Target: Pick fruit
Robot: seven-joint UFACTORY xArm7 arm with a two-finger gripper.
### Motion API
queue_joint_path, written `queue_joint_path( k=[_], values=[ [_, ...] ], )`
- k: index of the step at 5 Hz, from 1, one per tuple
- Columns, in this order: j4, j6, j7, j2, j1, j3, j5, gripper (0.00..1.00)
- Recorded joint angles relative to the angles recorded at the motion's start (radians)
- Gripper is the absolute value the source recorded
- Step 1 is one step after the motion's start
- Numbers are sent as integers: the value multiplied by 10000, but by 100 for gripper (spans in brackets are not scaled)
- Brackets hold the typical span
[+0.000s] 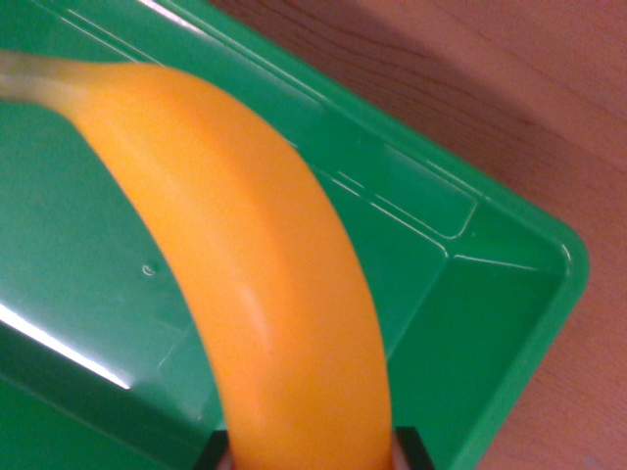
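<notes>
A large yellow-orange banana [255, 264] fills the middle of the wrist view, curving from the upper left down to the bottom edge. Its pale stem end is blurred at the top left. At the bottom edge two dark fingertips [413, 448] flank the banana's lower end, so my gripper [312, 452] is shut on the banana. Beneath it lies a green plastic bin [509, 323], and the banana hangs over its inside.
The bin's rounded corner rim [578, 257] sits at the wrist view's right. Beyond it is a brown wooden table surface [509, 88] across the top right. The bin's floor shows bright light reflections at the lower left.
</notes>
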Motion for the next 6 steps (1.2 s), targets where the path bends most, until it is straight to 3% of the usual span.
queue_joint_path(
  k=[6],
  values=[
    [198, 350, -20, -153, 3, 3, 4, 100]
  ],
)
